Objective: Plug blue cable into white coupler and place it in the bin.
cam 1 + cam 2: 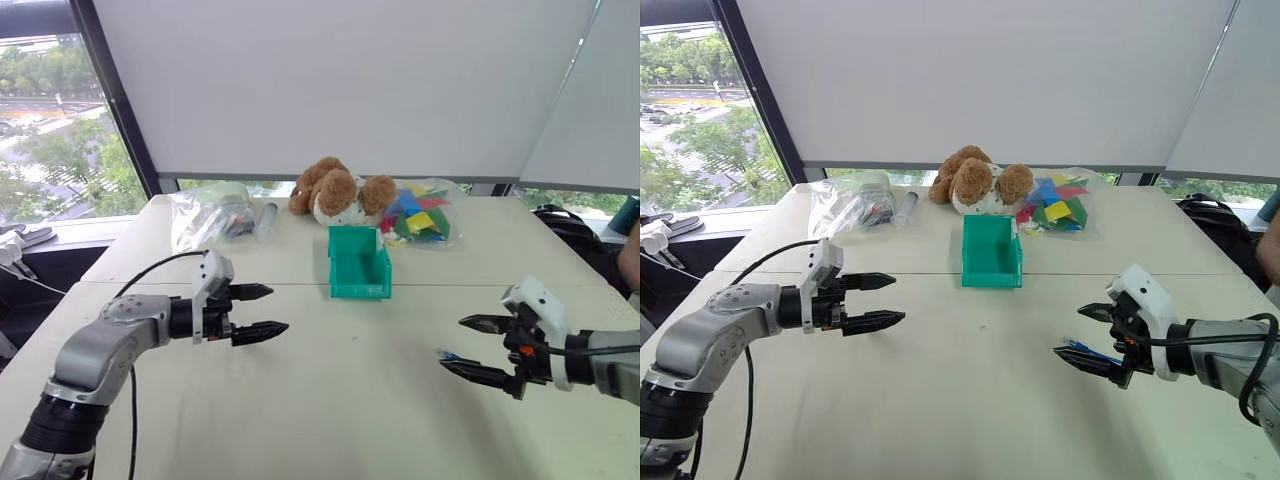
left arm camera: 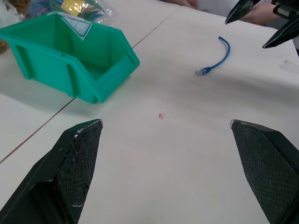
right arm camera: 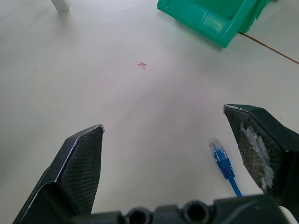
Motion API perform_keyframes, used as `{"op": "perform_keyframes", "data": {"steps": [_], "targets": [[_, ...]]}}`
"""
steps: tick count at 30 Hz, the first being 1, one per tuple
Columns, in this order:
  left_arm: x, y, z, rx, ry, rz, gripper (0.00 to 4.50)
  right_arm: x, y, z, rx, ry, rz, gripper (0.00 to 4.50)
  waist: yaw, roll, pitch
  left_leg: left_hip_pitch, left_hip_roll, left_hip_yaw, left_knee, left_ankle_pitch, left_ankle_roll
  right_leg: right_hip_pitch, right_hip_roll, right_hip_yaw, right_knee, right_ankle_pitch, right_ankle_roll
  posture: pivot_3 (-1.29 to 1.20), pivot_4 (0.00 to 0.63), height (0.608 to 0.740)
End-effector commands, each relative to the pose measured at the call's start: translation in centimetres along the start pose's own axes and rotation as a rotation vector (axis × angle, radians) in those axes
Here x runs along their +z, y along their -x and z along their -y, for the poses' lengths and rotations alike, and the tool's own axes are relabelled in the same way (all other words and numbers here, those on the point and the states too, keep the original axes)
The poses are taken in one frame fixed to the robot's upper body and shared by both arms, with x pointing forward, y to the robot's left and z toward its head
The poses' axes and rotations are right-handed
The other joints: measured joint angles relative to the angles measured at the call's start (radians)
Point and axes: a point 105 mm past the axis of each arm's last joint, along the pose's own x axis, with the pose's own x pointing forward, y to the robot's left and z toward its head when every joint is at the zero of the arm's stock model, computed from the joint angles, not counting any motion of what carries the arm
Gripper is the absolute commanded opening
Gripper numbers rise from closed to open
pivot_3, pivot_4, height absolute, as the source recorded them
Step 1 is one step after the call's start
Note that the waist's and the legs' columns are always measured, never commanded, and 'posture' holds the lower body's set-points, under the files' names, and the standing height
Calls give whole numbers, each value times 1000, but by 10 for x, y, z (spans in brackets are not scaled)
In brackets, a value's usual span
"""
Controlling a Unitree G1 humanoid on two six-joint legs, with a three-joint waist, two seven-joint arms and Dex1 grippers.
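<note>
Left pincer (image 1: pixel 260 311): held open over the bench (image 1: pixel 350 400), empty.
Right pincer (image 1: pixel 480 350): open, empty.
Bin (image 1: pixel 358 262): at twelve o'clock.
Blue cable (image 3: pixel 223 164): just under the right pincer; plug end should be gripped squarely.

Left gripper (image 1: pixel 258 312) hovers over the table (image 1: pixel 340 400), jaws apart, empty. Right gripper (image 1: pixel 472 349) likewise, jaws wide, blue cable (image 1: pixel 449 355) tip just beside its lower finger. Bin (image 1: pixel 358 263) mid-table, stuffed toy (image 1: pixel 338 191) and bags behind it.
</note>
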Motion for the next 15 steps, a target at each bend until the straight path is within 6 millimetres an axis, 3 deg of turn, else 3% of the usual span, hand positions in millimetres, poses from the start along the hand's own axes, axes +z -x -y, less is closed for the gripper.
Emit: {"op": "perform_keyframes", "data": {"steps": [1, 15], "targets": [[16, 7, 0, 17, -42, 48, 4500, 10, 6, 7, -29, 48, 14, 4459, 0, 0, 0, 0, 0, 0, 0, 0, 0, 0, 0, 0, 0, 0, 0, 0, 150, 740], [19, 2, 0, 14, -37, 63, 4500, 5, 9, 15, -61, 47, 2, 4459, 1, 0, 0, 0, 0, 0, 0, 0, 0, 0, 1, 0, 0, 0, 0, 0, 150, 740]]}}
